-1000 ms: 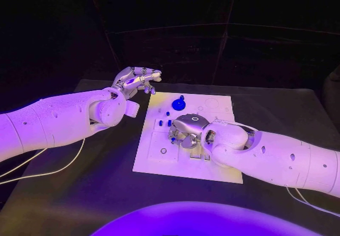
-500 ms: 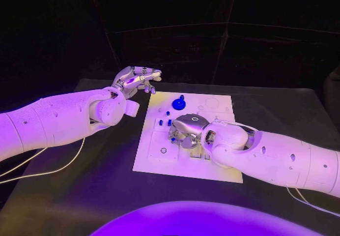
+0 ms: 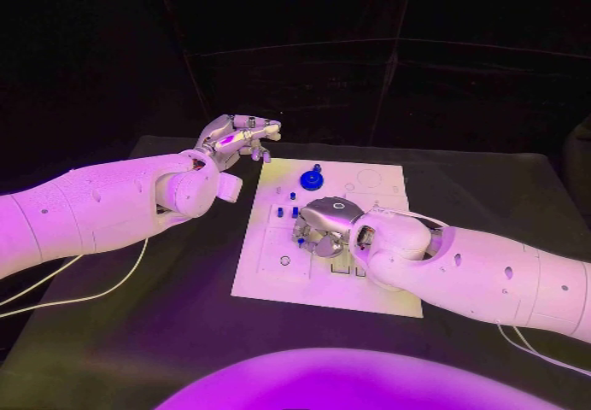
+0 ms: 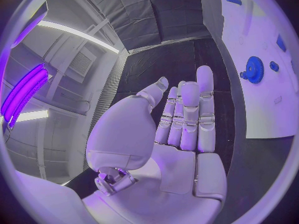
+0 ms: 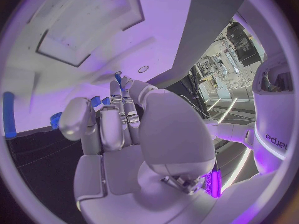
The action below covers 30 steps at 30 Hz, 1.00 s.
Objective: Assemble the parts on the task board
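The white task board (image 3: pixel 273 280) lies mid-table, with a blue gear (image 3: pixel 311 181) near its far edge and small blue pegs (image 3: pixel 287 213) left of centre. My right hand (image 3: pixel 323 231) hangs over the board's middle with its fingers curled down. In the right wrist view a small blue part (image 5: pixel 117 78) sticks out between its fingertips, close over the board (image 5: pixel 74 25). My left hand (image 3: pixel 240 137) is raised off the board's far left corner. Its fingers (image 4: pixel 189 112) are straight and hold nothing. The gear (image 4: pixel 253 68) and board (image 4: pixel 264 104) lie beside them.
A rectangular recess (image 5: pixel 84 35) and a small round hole (image 5: pixel 143 68) mark the board near the right hand. Another hole (image 3: pixel 284 261) sits near the board's left side. Black table (image 3: pixel 148 325) surrounds the board. A white cable (image 3: pixel 86 295) trails under the left arm.
The right hand has stayed still over the board's middle. The left hand stays raised in the same place.
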Motion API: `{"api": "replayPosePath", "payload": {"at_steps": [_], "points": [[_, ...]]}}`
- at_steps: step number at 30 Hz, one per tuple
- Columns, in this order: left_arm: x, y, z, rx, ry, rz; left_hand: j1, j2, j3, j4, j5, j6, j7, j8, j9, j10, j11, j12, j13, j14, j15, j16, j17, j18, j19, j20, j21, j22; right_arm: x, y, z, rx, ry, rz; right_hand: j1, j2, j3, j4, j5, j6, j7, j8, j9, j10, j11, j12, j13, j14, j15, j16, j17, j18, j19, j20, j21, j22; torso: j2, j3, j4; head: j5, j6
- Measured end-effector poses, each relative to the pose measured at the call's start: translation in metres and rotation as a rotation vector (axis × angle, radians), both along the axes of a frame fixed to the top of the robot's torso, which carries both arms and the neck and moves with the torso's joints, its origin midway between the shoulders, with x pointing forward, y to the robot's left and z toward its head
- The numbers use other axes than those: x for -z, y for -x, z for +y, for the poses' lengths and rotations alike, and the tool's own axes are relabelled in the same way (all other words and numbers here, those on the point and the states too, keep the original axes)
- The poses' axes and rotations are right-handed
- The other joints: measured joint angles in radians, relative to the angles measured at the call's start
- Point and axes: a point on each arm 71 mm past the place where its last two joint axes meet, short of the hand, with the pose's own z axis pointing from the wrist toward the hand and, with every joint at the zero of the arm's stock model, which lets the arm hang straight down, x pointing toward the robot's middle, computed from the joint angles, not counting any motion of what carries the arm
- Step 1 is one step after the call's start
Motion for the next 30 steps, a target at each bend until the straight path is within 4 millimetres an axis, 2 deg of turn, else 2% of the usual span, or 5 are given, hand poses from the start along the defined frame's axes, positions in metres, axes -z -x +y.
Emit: {"api": "replayPosePath", "payload": {"at_steps": [30], "points": [[0.0003,0.0001,0.0000,0.005,0.001,0.005,0.000,0.000,0.000,0.000,0.000,0.000,0.000,0.000,0.000,0.000,0.000,0.000,0.000,0.000,0.000,0.000,0.000,0.000,0.000,0.000,0.000,0.000,0.0010,0.0015,0.0018,-0.006,0.003,-0.005,0.000,0.000,0.003,-0.003,0.004,-0.001,-0.001,0.003,0.000,0.000,0.000,0.000,0.000,0.000,0.000,0.000,0.000,0.000,0.000,0.000,0.000,0.000,0.000,0.0009,0.0004,0.003,0.000]]}}
